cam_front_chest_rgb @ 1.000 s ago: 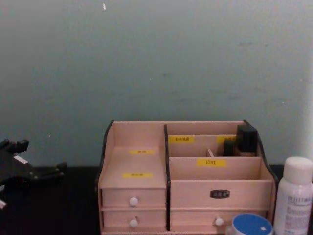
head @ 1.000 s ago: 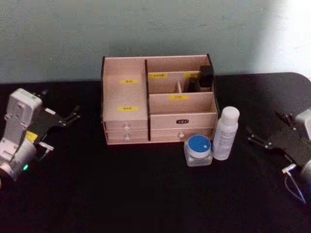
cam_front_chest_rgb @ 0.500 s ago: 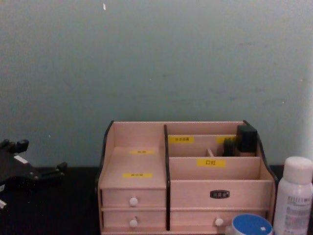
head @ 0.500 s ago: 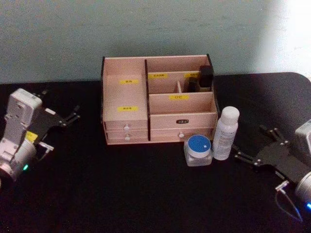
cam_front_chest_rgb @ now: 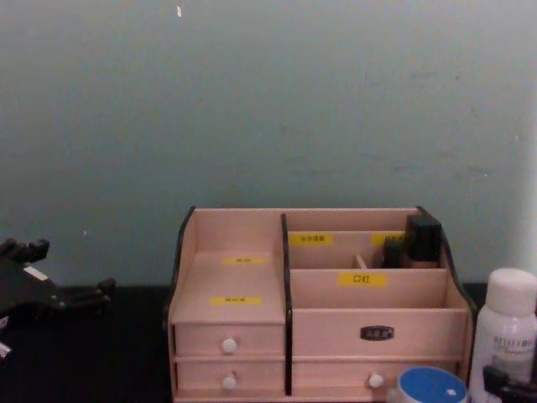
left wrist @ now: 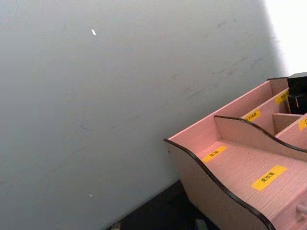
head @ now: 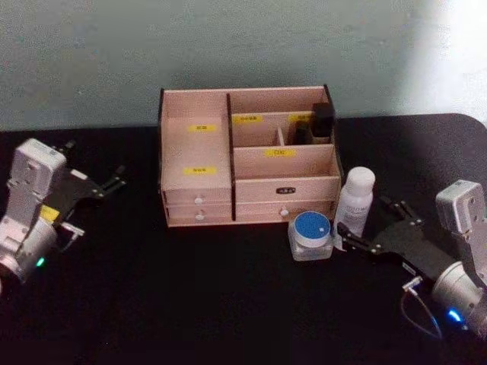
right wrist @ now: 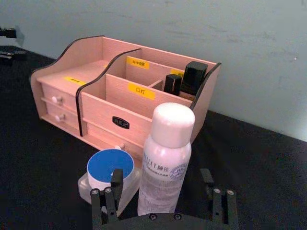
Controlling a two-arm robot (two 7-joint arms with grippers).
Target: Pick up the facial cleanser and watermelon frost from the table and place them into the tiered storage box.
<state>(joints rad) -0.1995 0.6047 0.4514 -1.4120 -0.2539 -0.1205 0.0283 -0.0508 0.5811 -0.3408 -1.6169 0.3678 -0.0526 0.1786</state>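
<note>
The facial cleanser (head: 354, 199), a tall white bottle, stands upright on the black table just right of the watermelon frost (head: 312, 234), a squat jar with a blue lid. Both sit in front of the tiered storage box (head: 198, 152), near its right corner. My right gripper (head: 373, 223) is open a little above the table, with one finger on each side of the cleanser (right wrist: 165, 158) and a small gap to it. One of those fingers (right wrist: 113, 189) sits close to the frost jar (right wrist: 109, 166). My left gripper (head: 112, 181) rests open, far left of the box.
Dark cosmetic items (head: 323, 122) stand in the box's back right compartment. A pale wall (cam_front_chest_rgb: 268, 101) rises right behind the box. Bare black table (head: 190, 304) stretches in front of and to the left of the box.
My right gripper has moved left across the table, from well right of the cleanser to straddling it. The left arm, bottle, jar and box have not moved.
</note>
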